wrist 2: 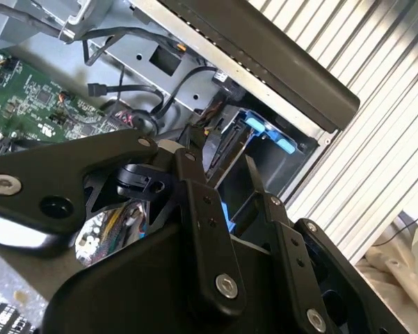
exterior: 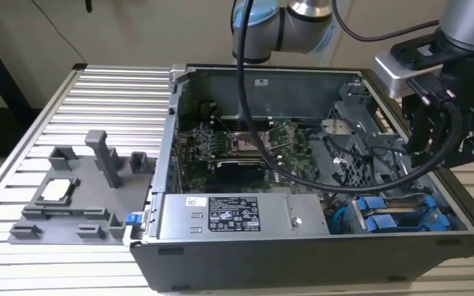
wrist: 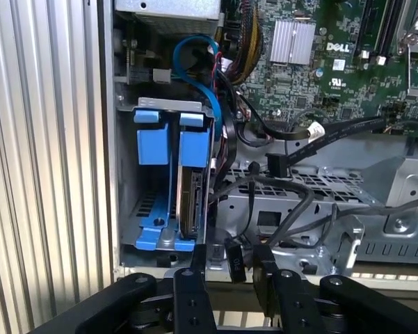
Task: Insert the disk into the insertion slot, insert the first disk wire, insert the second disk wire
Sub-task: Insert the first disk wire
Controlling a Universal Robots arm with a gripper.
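The disk [wrist: 189, 200] stands on edge inside the insertion slot [wrist: 129, 209], held in its bright blue carrier [wrist: 192, 149]; a second blue carrier [wrist: 151, 142] sits beside it. In the exterior view the blue carriers [exterior: 392, 217] lie at the case's near corner, on the view's right. My gripper [wrist: 231, 259] hovers open just outside the bay's end, with a small black wire connector [wrist: 234, 263] loose in the gap between its fingers. In the second wrist view the gripper [wrist 2: 222, 149] points at the bay. Other black wire ends [wrist: 275, 164] rest on the perforated cage.
A grey labelled power-supply box [exterior: 224, 216] fills the case's near side. The green motherboard [exterior: 245, 151] lies behind it. A thick black cable [exterior: 303, 179] loops across the case. A grey fixture [exterior: 72, 191] sits on the ribbed table at the exterior view's left.
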